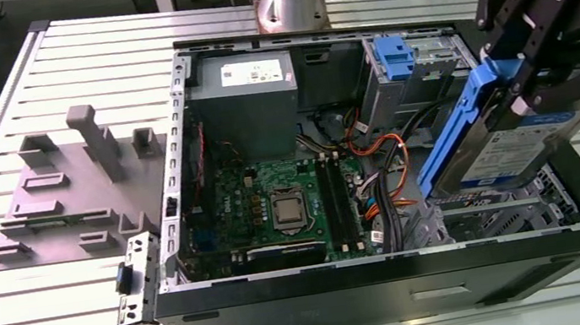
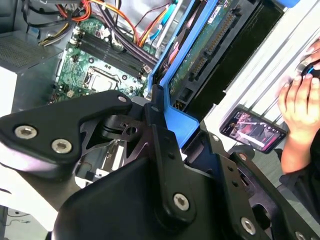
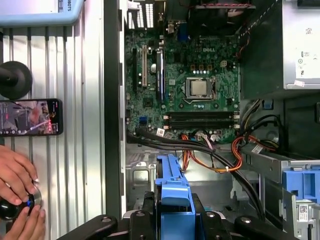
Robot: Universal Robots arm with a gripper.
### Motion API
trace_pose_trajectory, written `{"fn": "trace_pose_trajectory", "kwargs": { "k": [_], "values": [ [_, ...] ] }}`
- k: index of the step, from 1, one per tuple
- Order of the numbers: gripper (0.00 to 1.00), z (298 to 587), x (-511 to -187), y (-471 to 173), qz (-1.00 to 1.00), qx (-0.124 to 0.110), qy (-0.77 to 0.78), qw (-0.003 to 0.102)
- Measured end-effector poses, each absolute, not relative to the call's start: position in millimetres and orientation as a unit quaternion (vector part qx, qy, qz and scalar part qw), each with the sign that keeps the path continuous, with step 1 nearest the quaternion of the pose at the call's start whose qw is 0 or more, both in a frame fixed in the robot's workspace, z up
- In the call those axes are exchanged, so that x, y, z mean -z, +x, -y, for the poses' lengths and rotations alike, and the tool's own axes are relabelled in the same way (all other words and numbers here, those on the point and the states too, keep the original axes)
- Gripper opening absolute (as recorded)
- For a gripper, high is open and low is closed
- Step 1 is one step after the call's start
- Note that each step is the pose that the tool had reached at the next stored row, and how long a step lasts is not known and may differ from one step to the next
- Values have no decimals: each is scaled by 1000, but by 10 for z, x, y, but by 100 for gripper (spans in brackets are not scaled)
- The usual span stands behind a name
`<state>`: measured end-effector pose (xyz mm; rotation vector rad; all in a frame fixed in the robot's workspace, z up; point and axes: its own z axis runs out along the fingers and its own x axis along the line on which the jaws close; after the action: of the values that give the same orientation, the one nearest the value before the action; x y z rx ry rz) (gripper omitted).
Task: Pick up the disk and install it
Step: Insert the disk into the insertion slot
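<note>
Now end effector (image 1: 538,87) clamped on disk (image 1: 497,152): silver drive, white-blue label, blue carrier, tilted.

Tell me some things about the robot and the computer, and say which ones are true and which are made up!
1. The gripper holds the disk. True.
2. A phone lies on the table beside the computer case. True.
3. The disk lies flat on the table. False: it hangs tilted in the gripper, over the open case.
4. The computer case is closed up. False: its side is open, and the motherboard shows inside.
</note>
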<state>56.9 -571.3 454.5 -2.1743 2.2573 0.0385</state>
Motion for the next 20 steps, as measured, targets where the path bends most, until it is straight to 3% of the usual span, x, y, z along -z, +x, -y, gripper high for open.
{"fn": "trace_pose_trajectory", "kwargs": {
  "k": [20],
  "values": [
    [37,5712,-4433,761,-720,-12,-694,4]
  ]
}}
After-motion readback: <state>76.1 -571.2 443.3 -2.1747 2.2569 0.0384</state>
